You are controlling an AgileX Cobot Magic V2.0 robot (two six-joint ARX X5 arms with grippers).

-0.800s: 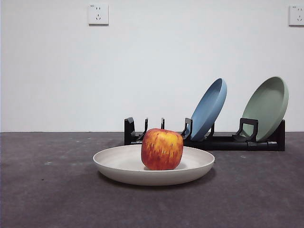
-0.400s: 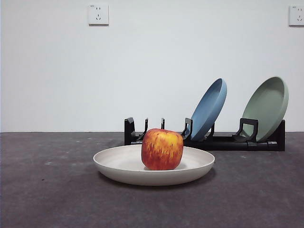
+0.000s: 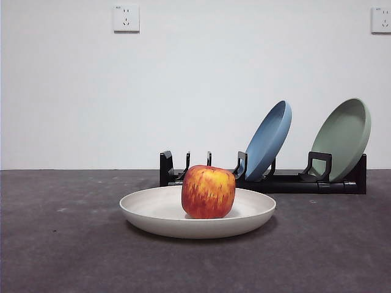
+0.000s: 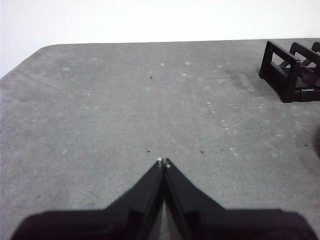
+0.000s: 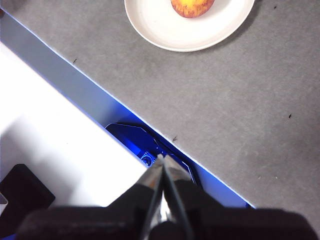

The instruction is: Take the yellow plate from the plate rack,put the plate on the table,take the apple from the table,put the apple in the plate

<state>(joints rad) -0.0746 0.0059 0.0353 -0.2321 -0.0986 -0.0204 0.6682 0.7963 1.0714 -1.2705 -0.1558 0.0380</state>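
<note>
The yellow plate lies flat on the dark grey table, in front of the black plate rack. The red apple sits upright in the plate's middle. Plate and apple also show in the right wrist view, far from my right gripper, which is shut and empty over the table's near edge. My left gripper is shut and empty over bare table, with the rack's end off to one side. Neither gripper shows in the front view.
A blue plate and a pale green plate lean in the rack's right slots; its left slots are empty. Beyond the table's edge in the right wrist view are a white surface and a blue part.
</note>
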